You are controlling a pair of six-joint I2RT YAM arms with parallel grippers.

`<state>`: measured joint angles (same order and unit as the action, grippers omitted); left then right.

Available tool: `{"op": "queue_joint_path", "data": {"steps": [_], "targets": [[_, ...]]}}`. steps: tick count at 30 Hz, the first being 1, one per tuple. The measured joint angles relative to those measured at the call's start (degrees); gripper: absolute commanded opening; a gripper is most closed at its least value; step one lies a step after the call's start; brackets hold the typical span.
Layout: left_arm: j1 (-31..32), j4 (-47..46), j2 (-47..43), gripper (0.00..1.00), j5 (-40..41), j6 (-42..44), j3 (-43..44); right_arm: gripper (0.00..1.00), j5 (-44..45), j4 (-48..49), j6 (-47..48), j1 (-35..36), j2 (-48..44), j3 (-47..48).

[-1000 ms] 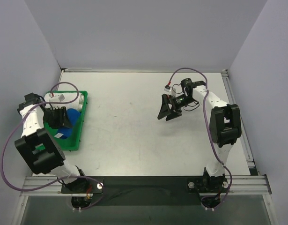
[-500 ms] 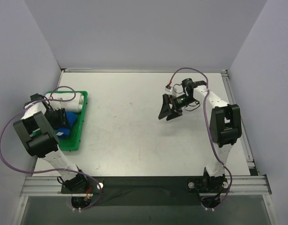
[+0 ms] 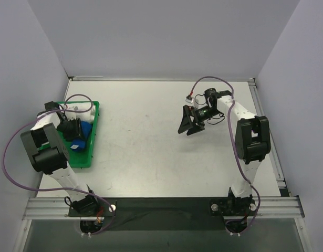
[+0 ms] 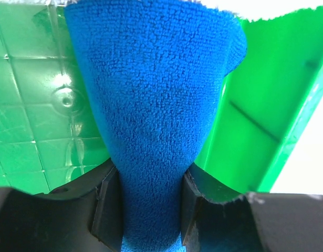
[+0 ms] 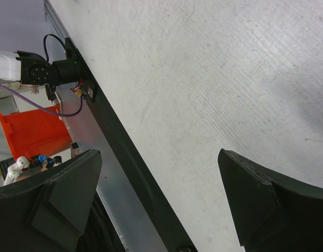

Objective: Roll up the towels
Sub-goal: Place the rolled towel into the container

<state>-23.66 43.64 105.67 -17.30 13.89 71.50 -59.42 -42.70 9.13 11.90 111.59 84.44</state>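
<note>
At your far left, a flat green tray (image 3: 93,113) lies on the pale table (image 3: 145,131), close to the left wall. Your left arm bends over this tray. The left gripper (image 4: 149,210) pinches the blue towel (image 4: 150,105): its two black fingers press into the terry cloth from either side, and the towel widens out beyond them over the tray's ribbed floor, beside one tray wall. A white towel (image 3: 79,109) shows only as a pale patch at the tray's far end, mostly hidden by the arm and its cable.

The middle of the table is bare.

Right of centre, toward the far side, the right gripper (image 3: 186,127) hangs above the table with its fingers spread wide. Nothing lies between them; its wrist view shows scuffed tabletop and the table's near edge.
</note>
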Motion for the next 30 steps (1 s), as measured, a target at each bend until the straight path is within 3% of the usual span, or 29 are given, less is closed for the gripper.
{"op": "queue_joint_path", "data": {"steps": [17,24,30], "targets": [[0.00,0.76,-0.66,0.00,-5.84,-3.37,-1.75,1.00,-0.44,-0.44,0.20,-0.31,0.17,0.00],[0.04,0.92,-0.66,0.32,-7.48,-4.09,-2.27,1.00,-0.46,-0.48,0.24,-0.31,0.66,0.00],[0.04,0.94,-0.66,0.46,-7.63,-4.04,-2.29,1.00,-0.46,-0.52,0.37,-0.31,0.68,0.00]]}}
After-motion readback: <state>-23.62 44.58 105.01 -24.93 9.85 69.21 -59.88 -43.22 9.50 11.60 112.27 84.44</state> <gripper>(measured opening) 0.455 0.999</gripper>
